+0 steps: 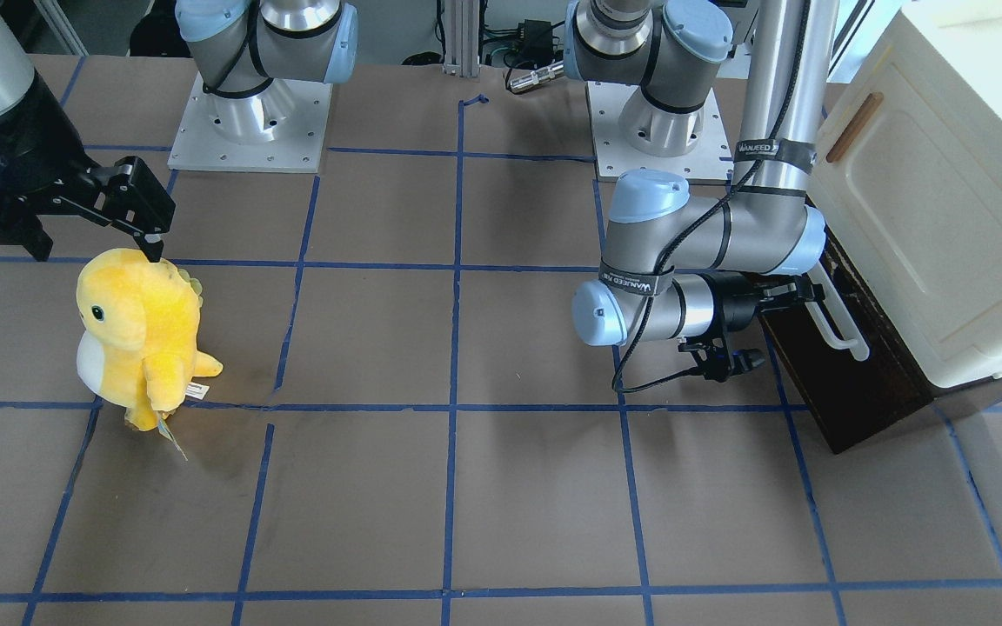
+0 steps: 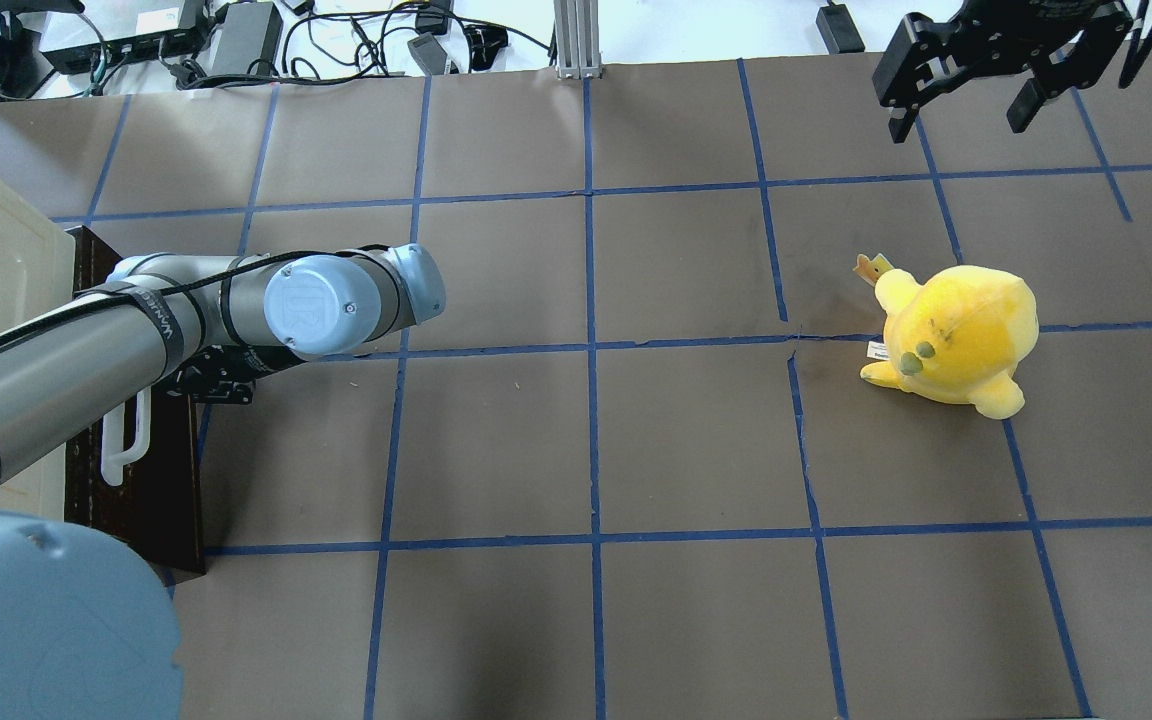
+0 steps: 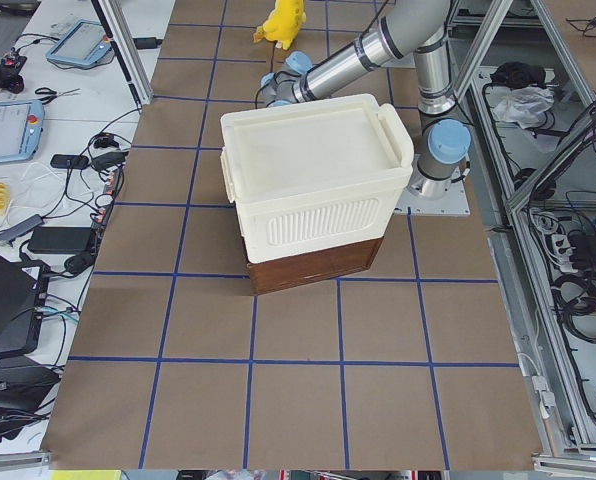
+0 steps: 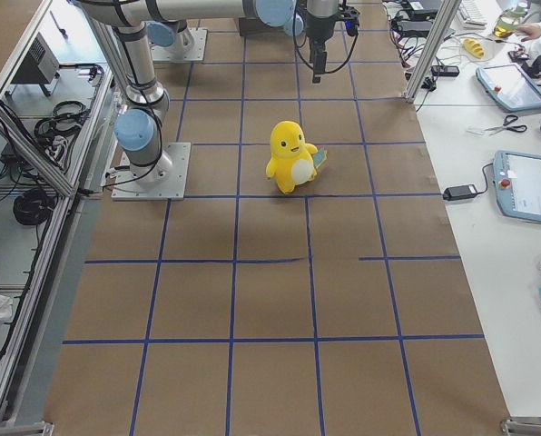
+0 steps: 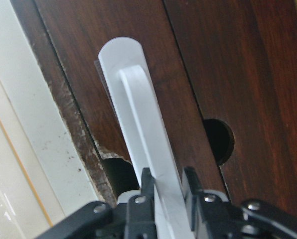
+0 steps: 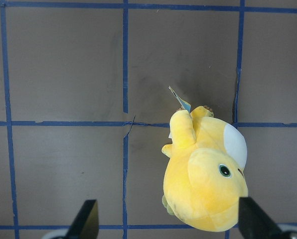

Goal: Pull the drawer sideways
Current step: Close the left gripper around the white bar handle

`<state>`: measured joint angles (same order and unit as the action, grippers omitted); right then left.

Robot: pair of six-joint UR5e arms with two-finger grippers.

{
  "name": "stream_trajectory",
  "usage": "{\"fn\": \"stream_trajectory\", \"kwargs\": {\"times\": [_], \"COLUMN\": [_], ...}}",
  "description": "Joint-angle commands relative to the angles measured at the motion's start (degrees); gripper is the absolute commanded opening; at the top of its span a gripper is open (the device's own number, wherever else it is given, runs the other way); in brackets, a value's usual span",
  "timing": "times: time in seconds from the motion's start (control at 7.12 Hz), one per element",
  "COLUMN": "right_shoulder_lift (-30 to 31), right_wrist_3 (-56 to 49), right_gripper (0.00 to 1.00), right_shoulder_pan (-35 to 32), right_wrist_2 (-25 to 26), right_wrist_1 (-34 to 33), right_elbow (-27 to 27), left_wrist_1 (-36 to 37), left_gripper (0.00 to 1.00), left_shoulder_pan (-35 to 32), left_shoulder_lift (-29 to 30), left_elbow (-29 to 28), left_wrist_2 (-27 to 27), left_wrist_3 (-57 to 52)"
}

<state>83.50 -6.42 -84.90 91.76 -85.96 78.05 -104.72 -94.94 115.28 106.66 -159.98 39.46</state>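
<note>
Black metal fingers of the left gripper (image 5: 168, 178) are clamped on the one smooth white bar handle (image 5: 136, 109) of the single drawer (image 5: 223, 64). Its glossy dark-brown wooden front, with two round holes, sits at the base of the cream moulded cabinet (image 1: 927, 217). Well apart from the cabinet stands one fuzzy, rounded yellow plush toy (image 2: 956, 335). Farther still from the cabinet, the right gripper (image 2: 958, 120) hangs with fingers spread, holding nothing.

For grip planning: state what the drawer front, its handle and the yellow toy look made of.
The drawer front looks like dark-stained wood, grain visible, slight sheen. The handle seems smooth white plastic. The yellow toy is plush fabric, fuzzy and seamed.
</note>
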Motion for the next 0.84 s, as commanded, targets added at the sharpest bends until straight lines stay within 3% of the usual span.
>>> {"fn": "stream_trajectory", "kwargs": {"times": [0.0,0.7], "right_shoulder_lift": [0.0,0.0], "right_wrist_3": [0.0,0.0], "right_gripper": [1.0,1.0], "right_shoulder_pan": [0.0,0.0], "right_wrist_2": [0.0,0.0], "right_wrist_1": [0.0,0.0], "right_elbow": [0.0,0.0], "left_wrist_1": [-0.4,-0.3], "left_gripper": [0.08,0.08], "left_shoulder_pan": [-1.2,-4.1], "left_shoulder_lift": [-0.1,0.0], "left_elbow": [-0.1,-1.0], "left_wrist_2": [-0.2,-0.1], "left_wrist_3": [0.0,0.0]}}
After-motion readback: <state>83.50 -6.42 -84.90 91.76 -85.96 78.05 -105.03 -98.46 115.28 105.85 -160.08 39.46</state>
